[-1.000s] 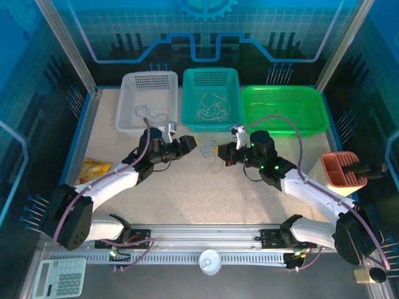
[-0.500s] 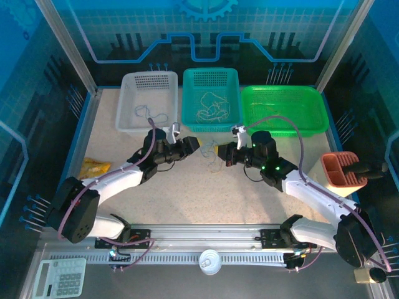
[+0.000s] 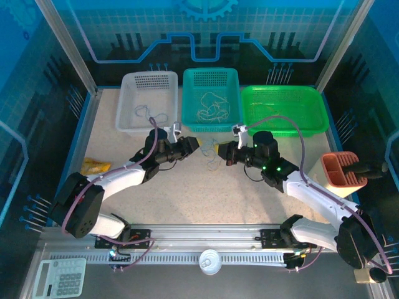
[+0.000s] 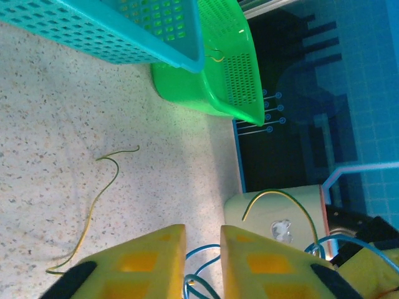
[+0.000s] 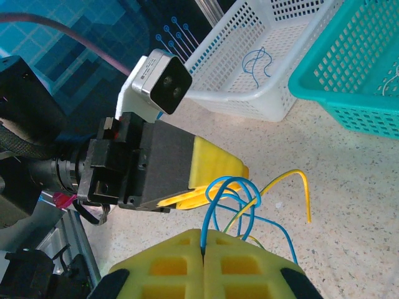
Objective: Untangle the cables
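Observation:
The cables (image 3: 211, 161) are a small tangle of blue and yellow-green wires hanging between my two grippers, just in front of the teal basket. My right gripper (image 5: 202, 232) (image 3: 219, 151) is shut on a blue cable (image 5: 207, 218), whose loops rise from its pads; a yellow cable (image 5: 287, 175) arcs off to the right. My left gripper (image 4: 203, 229) (image 3: 194, 144) faces it, its yellow fingers a narrow gap apart with blue loops (image 4: 201, 249) lying in that gap. One yellow-green cable (image 4: 93, 210) lies loose on the table.
Three baskets line the far side: white (image 3: 128, 128) holding a few wires, teal (image 3: 211, 129) holding a pile of wires, and green (image 3: 283, 132). An orange holder (image 3: 341, 169) stands at the right and a yellow packet (image 3: 95, 167) lies at the left.
My left gripper has edged toward the right gripper and its jaws have narrowed around the blue loops. The right gripper has stayed shut and still.

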Robot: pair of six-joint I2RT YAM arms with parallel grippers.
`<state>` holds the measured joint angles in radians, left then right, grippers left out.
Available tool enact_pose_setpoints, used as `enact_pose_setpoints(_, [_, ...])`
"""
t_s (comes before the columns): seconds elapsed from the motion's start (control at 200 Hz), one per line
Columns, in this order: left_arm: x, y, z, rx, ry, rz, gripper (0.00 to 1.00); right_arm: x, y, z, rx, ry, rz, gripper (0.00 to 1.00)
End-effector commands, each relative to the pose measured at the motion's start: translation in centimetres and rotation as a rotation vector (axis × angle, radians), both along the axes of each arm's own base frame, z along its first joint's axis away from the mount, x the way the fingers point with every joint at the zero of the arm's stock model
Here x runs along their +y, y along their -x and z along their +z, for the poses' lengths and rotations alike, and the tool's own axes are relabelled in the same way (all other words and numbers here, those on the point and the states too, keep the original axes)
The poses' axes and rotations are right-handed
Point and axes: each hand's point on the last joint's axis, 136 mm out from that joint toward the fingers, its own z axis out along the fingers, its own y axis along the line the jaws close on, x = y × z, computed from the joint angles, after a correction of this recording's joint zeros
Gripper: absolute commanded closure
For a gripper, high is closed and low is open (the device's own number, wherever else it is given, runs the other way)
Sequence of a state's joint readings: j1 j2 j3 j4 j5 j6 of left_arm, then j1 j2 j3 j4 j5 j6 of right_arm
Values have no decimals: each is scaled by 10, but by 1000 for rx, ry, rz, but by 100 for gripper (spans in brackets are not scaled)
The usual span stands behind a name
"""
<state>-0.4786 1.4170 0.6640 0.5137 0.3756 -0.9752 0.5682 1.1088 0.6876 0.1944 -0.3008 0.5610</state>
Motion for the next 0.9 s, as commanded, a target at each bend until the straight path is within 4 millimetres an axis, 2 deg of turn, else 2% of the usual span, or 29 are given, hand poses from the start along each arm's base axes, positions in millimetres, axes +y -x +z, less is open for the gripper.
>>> enact_pose_setpoints(0.0, [-4,1,2,-15,18,-13,91,-4,1,10,-22,-28,-2,100])
enact_pose_setpoints(0.065, [-4,1,4,-19,21,-14,100,-6,1,9,-26,-22,-9,100])
enact_pose_setpoints(0.165, [-3,2,9,-32,21,-14,100,-10,0,6,-25,-9,-27,100])
enact_pose_setpoints(0.285, [2,4,25,-72,-1,-4,100,-21,-4,-8,-8,20,-66,100])
enact_pose_setpoints(0.405, [12,7,53,-142,-47,15,100,-34,-9,-32,35,56,-119,100])
enact_pose_setpoints(0.54, [18,12,93,-226,-68,17,100,-43,-14,-68,106,102,-167,100])
enact_pose_setpoints(0.745, [20,20,145,-319,-32,11,100,-46,-20,-117,203,170,-198,100])
enact_pose_setpoints(0.895, [18,24,179,-370,20,0,100,-45,-20,-140,265,193,-202,100])
